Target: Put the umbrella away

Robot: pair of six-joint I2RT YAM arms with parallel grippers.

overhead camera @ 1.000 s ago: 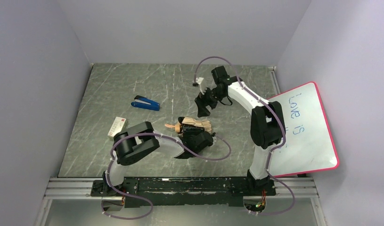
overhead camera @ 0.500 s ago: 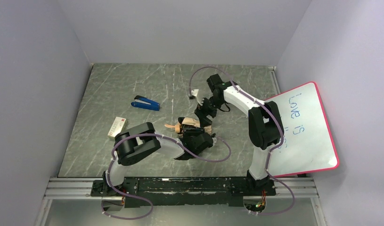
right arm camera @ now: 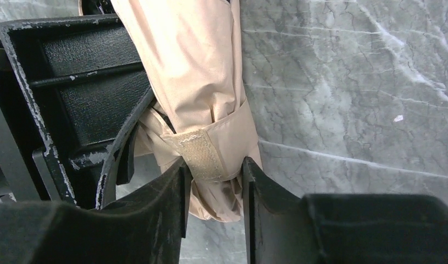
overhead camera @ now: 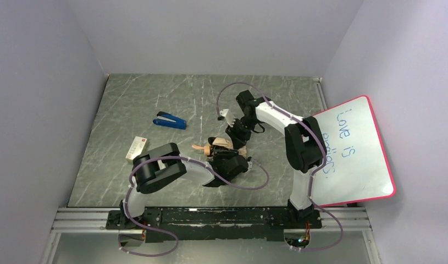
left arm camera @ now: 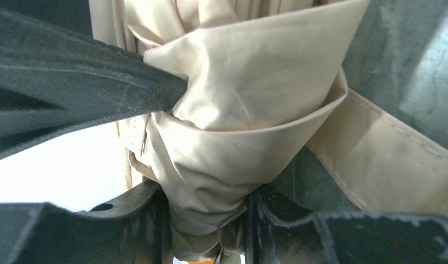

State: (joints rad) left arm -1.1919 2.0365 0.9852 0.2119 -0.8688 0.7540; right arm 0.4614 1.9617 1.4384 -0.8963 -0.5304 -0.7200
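The umbrella (overhead camera: pixel 226 144) lies folded near the table's middle, a cream-beige bundle with its tan handle (overhead camera: pixel 198 147) pointing left. My left gripper (overhead camera: pixel 228 160) is shut on the bundle from the near side. In the left wrist view the fabric (left arm camera: pixel 238 110) bulges between the two dark fingers, and the left gripper (left arm camera: pixel 205 220) pinches it tight. My right gripper (overhead camera: pixel 236 136) comes in from the far side. In the right wrist view the right gripper (right arm camera: pixel 213 181) is shut on the canopy's end (right arm camera: pixel 194 66), right at the beige velcro strap (right arm camera: pixel 202 157).
A blue stapler (overhead camera: pixel 170 120) and a small white box (overhead camera: pixel 136 148) lie left of the umbrella. A pink-rimmed whiteboard (overhead camera: pixel 353 151) leans at the right edge. The left gripper's black body (right arm camera: pixel 84 82) sits close beside the right fingers.
The right arm has swung down and toward the near left onto the umbrella, and its jaws have closed on the strap end. The left gripper has kept its hold.
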